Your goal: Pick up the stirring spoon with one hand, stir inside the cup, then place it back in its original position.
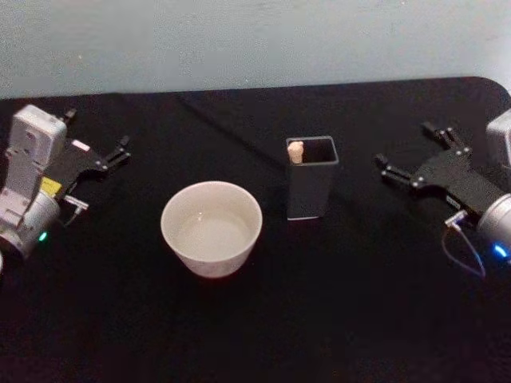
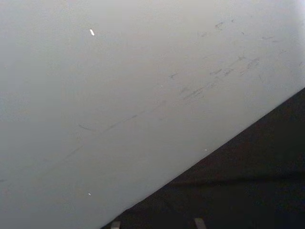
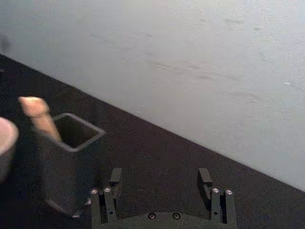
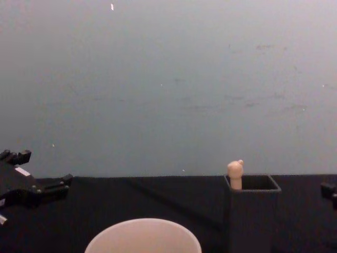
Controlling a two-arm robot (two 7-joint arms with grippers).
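Note:
The stirring spoon stands in the dark grey square holder [image 1: 310, 191], and only its beige knob-topped handle [image 1: 295, 151] pokes out at the holder's far-left corner. The chest view has that handle [image 4: 235, 173] above the holder [image 4: 251, 216]. Left of the holder sits the pale round cup [image 1: 209, 263], its rim [image 4: 143, 224] low in the chest view. My right gripper [image 1: 407, 148] hovers open to the right of the holder, apart from it. In its wrist view its fingers [image 3: 160, 181] frame bare cloth beside the holder [image 3: 62, 162] and handle [image 3: 38, 114]. My left gripper [image 1: 121, 152] rests open at the far left.
A black cloth [image 1: 255, 335] covers the table, which ends at a pale wall [image 1: 255, 40] behind. A thin dark line [image 1: 231, 128] runs across the cloth from the back toward the holder. Open cloth lies between the holder and the right gripper.

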